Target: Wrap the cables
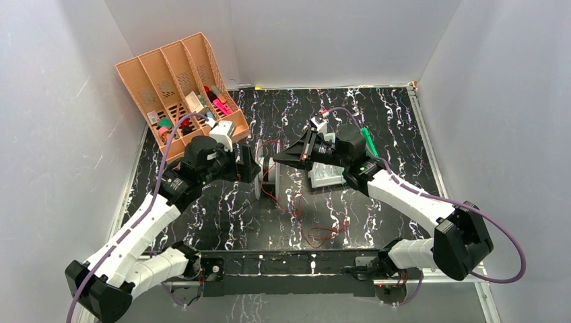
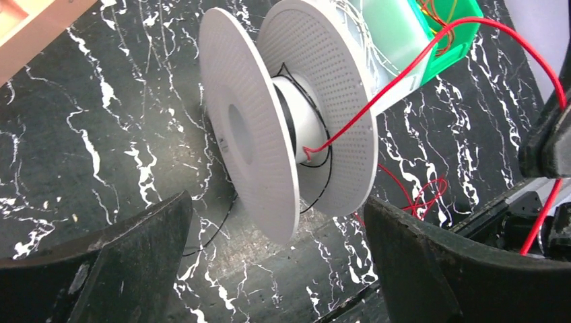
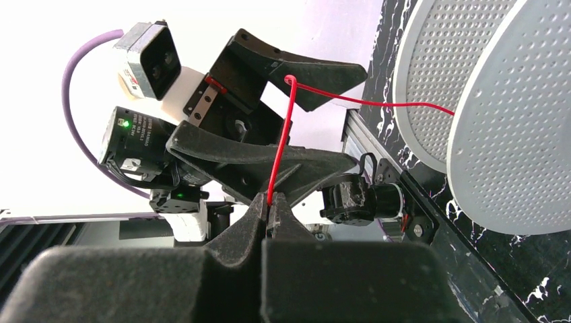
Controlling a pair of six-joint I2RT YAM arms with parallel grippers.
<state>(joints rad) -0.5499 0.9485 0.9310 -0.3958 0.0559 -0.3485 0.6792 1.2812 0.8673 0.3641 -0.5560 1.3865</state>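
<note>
A white spool (image 2: 283,121) with two perforated flanges stands on edge on the black marbled table (image 2: 101,134), just in front of my left gripper (image 2: 276,202), whose fingers (image 2: 135,256) stand wide open on either side of it without touching it. The thin red cable (image 2: 404,74) runs from the spool's hub up and round to the right. My right gripper (image 3: 271,202) is shut on the red cable (image 3: 279,148), which rises from its tips, bends at the left gripper's upper finger (image 3: 303,70) and runs to the spool (image 3: 512,134). Loose red loops (image 1: 323,232) lie on the table.
An orange file organizer (image 1: 178,87) holding small items stands at the back left. A pale box (image 1: 326,176) sits under the right arm, and a green bin (image 2: 458,33) shows behind the spool. A thin black wire (image 2: 209,229) trails from the spool. Grey walls enclose the table.
</note>
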